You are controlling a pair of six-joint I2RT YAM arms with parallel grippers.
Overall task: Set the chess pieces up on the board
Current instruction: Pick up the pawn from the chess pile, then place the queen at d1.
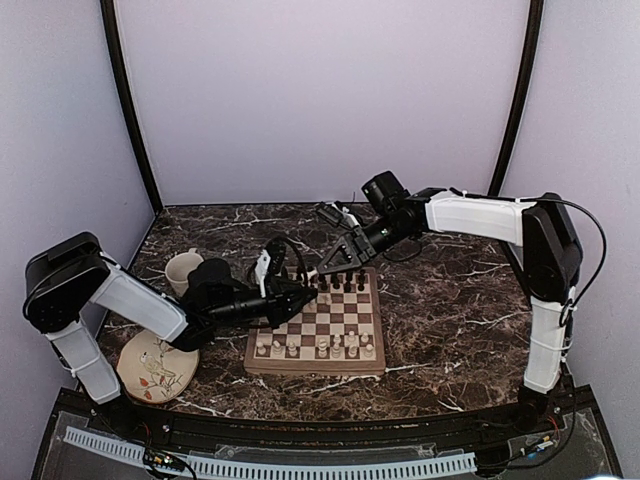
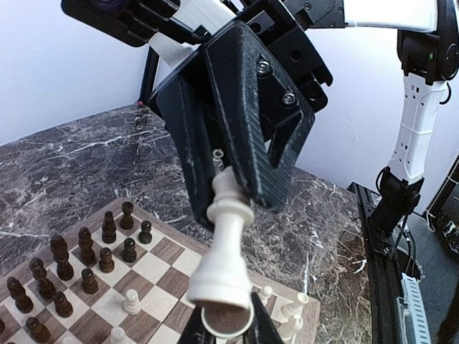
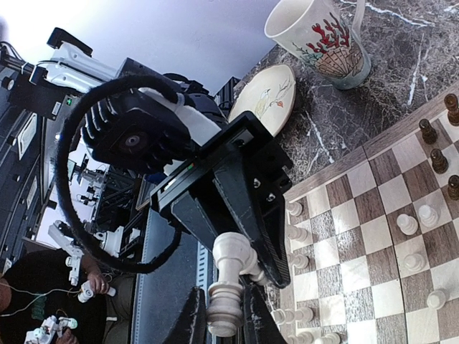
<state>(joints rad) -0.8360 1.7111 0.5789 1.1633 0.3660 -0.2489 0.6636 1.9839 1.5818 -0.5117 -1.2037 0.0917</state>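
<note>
One cream-white chess piece [image 2: 226,244] hangs in the air above the board, held at both ends. My left gripper [image 2: 226,326] is shut on its round base, and my right gripper [image 3: 224,315] is shut on its crowned top. In the top view the two grippers meet tip to tip, left [image 1: 300,295] and right [image 1: 325,268], and the piece itself is hard to see there. Dark pieces [image 1: 340,283] stand in rows on the board's far side. Cream pieces [image 1: 320,345] stand on its near side.
A cream mug [image 1: 183,270] with a red pattern stands left of the board behind my left arm. A round beige bird-patterned plate [image 1: 155,368] lies near the front left. Dark marble tabletop [image 1: 450,310] stretches right of the board.
</note>
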